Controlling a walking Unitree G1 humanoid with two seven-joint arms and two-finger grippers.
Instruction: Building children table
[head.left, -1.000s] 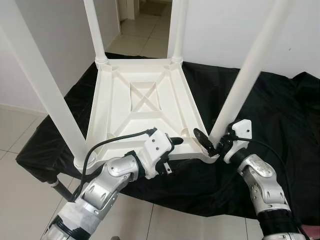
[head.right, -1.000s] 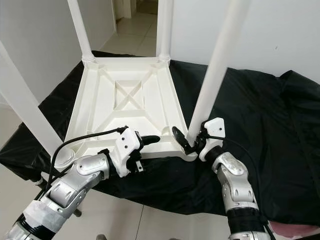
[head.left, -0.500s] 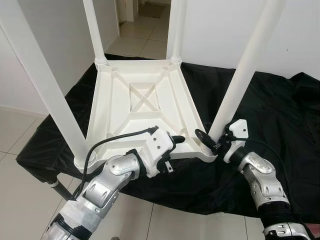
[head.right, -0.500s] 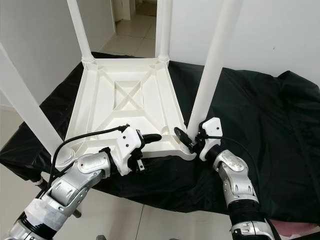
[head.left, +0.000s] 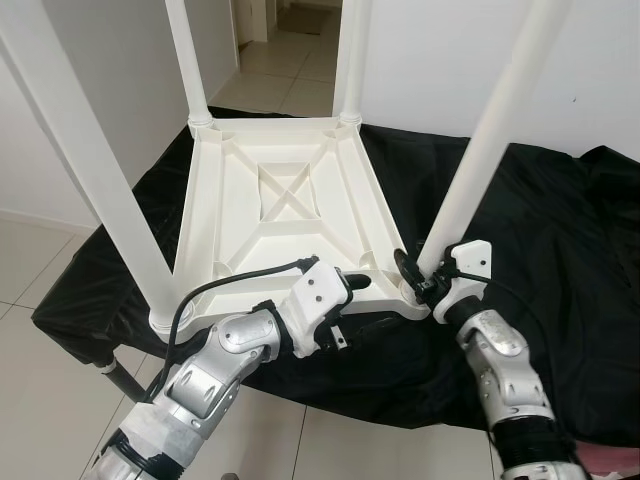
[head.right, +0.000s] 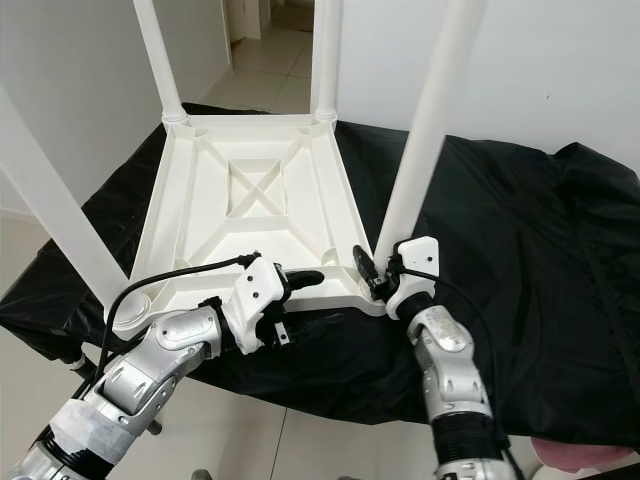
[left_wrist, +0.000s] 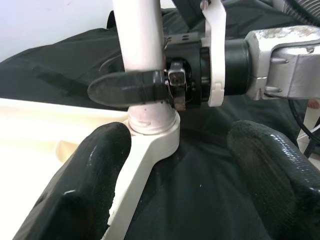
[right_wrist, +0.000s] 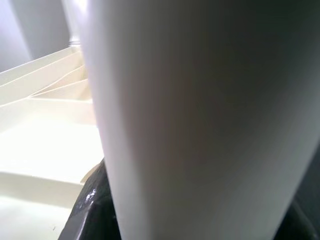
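**A:** What's on the desk?

**B:** A white children's table (head.left: 290, 215), upside down on black cloth (head.left: 560, 240), four legs up.

**A:** And the arms?

**B:** The right gripper (left_wrist: 150, 87) clasps the near-right leg (head.left: 480, 160) at its socket, probably seating it. The left gripper (head.left: 352, 283) hovers beside, fingers (left_wrist: 85, 180) spread. Next, keep turning the leg to screw it in.

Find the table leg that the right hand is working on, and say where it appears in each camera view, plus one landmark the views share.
Left eye view: the table leg rises from the tabletop's near right corner.
Right eye view: same leg, right of centre.
Left wrist view: its base at upper middle, the right hand closed around it.
Right wrist view: the leg looms close.
Shared landmark: the upturned white tabletop.
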